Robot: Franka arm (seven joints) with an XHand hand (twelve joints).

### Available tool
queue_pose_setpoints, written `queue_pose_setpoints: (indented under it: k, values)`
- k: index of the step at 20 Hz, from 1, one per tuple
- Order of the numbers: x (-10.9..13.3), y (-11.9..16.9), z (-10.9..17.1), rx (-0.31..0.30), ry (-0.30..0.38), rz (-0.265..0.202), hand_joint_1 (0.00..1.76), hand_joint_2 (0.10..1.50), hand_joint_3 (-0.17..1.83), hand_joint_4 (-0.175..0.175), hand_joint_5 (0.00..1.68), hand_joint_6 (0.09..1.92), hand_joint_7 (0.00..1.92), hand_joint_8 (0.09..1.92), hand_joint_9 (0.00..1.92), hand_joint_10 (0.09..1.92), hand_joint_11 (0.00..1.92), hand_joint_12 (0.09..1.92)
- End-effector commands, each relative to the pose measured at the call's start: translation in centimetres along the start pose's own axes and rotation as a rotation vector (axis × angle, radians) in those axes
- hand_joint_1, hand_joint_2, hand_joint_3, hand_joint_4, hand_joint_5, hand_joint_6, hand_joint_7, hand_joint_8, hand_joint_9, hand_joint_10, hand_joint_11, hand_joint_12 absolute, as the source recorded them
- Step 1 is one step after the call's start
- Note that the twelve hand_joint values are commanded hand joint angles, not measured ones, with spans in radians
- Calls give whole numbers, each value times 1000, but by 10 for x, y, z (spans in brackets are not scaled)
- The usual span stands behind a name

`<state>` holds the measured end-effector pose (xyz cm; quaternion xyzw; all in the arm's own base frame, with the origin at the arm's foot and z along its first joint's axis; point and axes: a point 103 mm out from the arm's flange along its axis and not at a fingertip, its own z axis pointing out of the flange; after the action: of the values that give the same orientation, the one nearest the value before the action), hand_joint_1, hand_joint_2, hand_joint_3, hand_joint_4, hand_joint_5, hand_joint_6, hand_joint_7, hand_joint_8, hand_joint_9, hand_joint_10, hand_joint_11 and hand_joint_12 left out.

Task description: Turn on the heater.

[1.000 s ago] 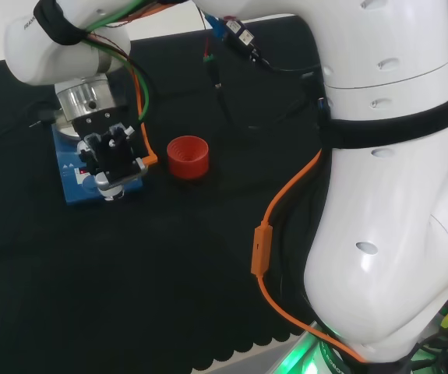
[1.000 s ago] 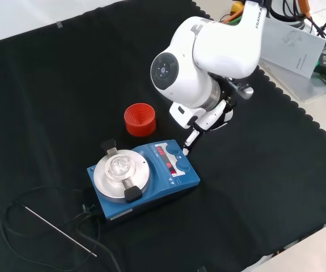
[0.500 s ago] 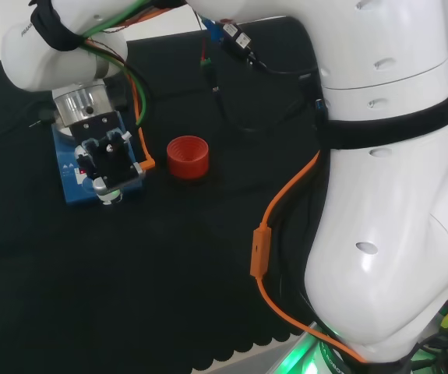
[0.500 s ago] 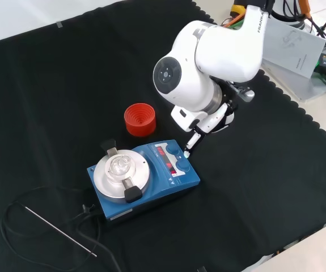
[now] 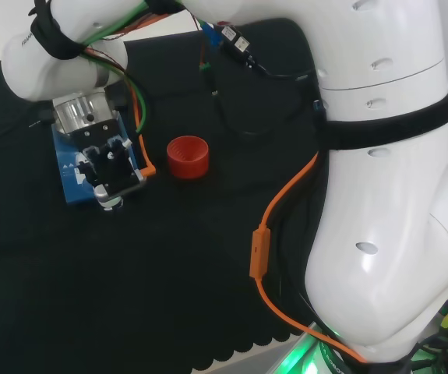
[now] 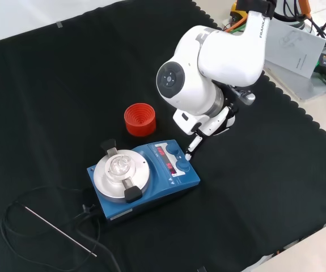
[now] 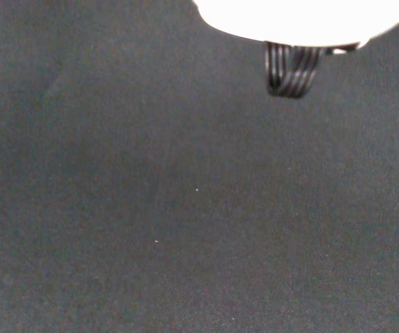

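The heater (image 6: 181,177) is a blue box with a round silver plate (image 6: 103,180), a red display (image 6: 165,152) and a blue knob (image 6: 176,154) on its panel. In the front view the hand (image 6: 215,118) hangs under the arm's white link, just right of the panel. One straight finger (image 6: 193,143) points down, its tip close beside the knob's corner of the heater; whether it touches is unclear. In the head view the hand (image 5: 108,165) covers most of the heater (image 5: 68,173). The wrist view has black cloth (image 7: 185,208) under a blurred white part of the hand (image 7: 303,17).
A red ribbed ring stand (image 6: 139,119) (image 5: 188,157) sits on the cloth just behind the heater in the front view. A thin metal rod with a black cable (image 6: 60,232) lies at the front left. Papers (image 6: 290,45) lie off the cloth's back right edge.
In the front view the arm's link and the hand have drifted slightly lower. In the head view the hand has slid a little lower over the heater. The heater has not moved.
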<state>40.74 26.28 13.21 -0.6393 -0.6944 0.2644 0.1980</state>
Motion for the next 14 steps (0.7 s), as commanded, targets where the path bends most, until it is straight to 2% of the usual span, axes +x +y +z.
queue_pose_setpoints:
  k: [1,8,14]
  values:
    - [-4,5,7,1,8,13,1548,591,1111,-26,207,385,1526,1920,1565,1920,1446,1557]
    - [-6,13,13,10,23,31,1549,589,1111,-27,205,382,1527,1920,1565,1920,1447,1557]
    - [-4,9,0,3,24,33,1550,588,1112,-28,203,378,1530,1920,1566,1920,1448,1557]
